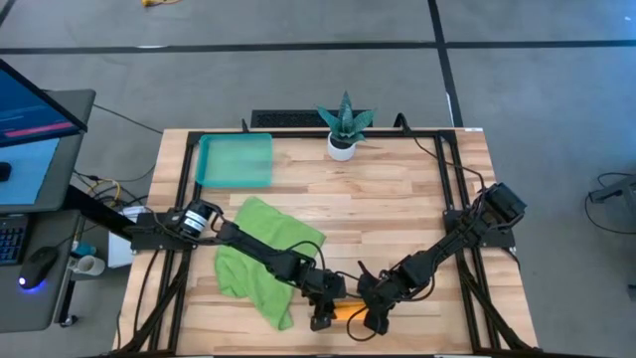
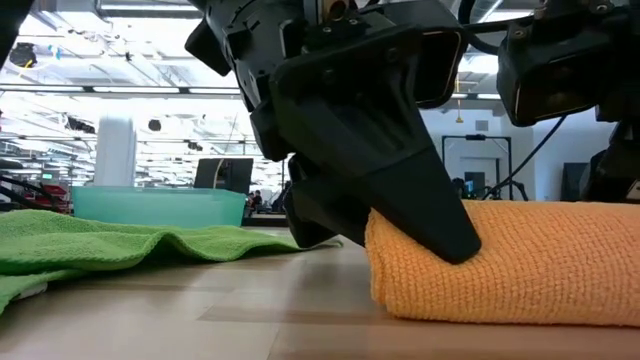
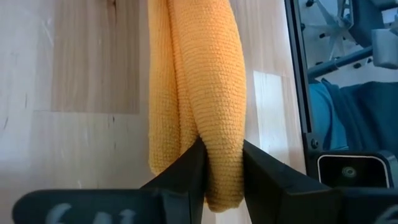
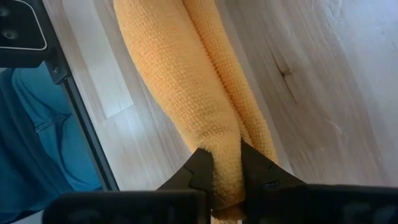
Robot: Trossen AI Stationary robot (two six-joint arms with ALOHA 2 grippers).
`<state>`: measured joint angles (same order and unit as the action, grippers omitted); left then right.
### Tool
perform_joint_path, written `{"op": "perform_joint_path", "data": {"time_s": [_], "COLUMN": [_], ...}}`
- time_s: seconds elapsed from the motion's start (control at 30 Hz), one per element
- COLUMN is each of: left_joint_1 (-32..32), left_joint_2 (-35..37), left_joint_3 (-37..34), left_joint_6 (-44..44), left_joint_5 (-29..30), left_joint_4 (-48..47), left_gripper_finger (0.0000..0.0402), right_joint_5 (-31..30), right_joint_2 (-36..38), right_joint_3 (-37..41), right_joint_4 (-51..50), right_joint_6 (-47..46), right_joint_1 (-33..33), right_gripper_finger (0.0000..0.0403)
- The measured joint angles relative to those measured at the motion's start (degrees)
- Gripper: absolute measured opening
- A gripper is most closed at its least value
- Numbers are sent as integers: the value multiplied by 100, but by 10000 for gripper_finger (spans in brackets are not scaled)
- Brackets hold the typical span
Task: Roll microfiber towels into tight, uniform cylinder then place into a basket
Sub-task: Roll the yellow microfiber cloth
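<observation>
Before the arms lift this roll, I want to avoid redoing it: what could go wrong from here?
1. The orange towel shows a seam between two layers, and each gripper, left and right, pinches only one end, so it may unroll or sag when lifted.
2. The green towel lies spread between the roll and the basket; a low carry could drag it.

The orange towel [image 2: 510,262] lies rolled into a thick cylinder at the table's near edge. The lime green towel [image 1: 260,251] sprawls rumpled and unrolled beside it. The teal basket [image 1: 236,161] sits at the far left corner.
</observation>
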<state>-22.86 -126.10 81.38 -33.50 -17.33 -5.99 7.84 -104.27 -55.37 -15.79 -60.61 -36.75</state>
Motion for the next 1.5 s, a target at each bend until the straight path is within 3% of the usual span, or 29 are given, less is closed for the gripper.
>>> {"op": "perform_joint_path", "data": {"time_s": [0.23,0.47,0.77,0.93,1.1,1.23,1.4,1.5], "left_joint_1": [-45,-316,-1102,-1321,-1147,-1014,-860,-723], "left_joint_2": [257,612,949,905,706,490,427,337], "left_joint_3": [-19,-50,-35,-19,-18,-22,-14,-5], "left_joint_6": [101,343,1331,2205,2403,2644,2624,2406], "left_joint_5": [202,1125,3152,3844,4013,3578,3678,3317], "left_joint_4": [-510,-1412,-838,-18,185,636,584,519], "left_gripper_finger": [84,84,84,81,48,9,6,2], "right_joint_5": [-42,-11,-17,-20,-20,-32,-27,-17], "right_joint_2": [-2,-2,-2,-4,-7,-7,-7,-7], "right_joint_3": [0,22,20,20,20,20,20,20], "right_joint_4": [5,-140,-142,-140,-137,-144,-140,-145], "right_joint_6": [-3,-57,-58,-58,-57,-55,-55,-85], "right_joint_1": [2,0,2,2,2,4,13,13], "right_gripper_finger": [56,56,56,56,56,56,56,56]}}
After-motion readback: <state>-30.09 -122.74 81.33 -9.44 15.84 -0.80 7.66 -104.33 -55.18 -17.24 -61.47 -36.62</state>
